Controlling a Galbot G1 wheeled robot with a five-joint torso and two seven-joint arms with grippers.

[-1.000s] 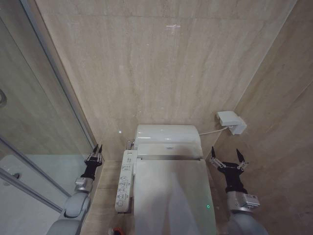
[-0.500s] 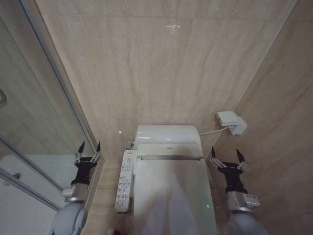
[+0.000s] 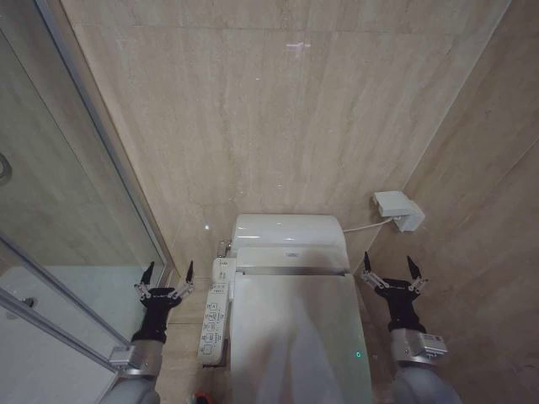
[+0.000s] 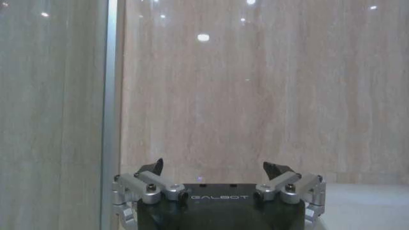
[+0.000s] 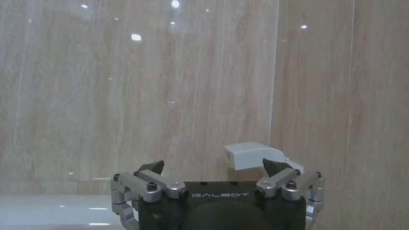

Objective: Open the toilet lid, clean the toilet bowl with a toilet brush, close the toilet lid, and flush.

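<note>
Here the toilet lid (image 3: 296, 332) is seen lying shut, its long axis running near to far, between two empty grippers with jaws spread wide. The left gripper (image 3: 166, 277), beside the button panel (image 3: 214, 318), has been shifted rightward since the earlier frames; the right gripper (image 3: 392, 267) is unchanged.

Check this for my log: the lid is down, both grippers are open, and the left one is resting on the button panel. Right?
Not quite. The left gripper is not on the button panel; in the head view it hangs open in the air beside it, apart from the toilet. The rest stands: the lid is down, and the right gripper is open too.
</note>
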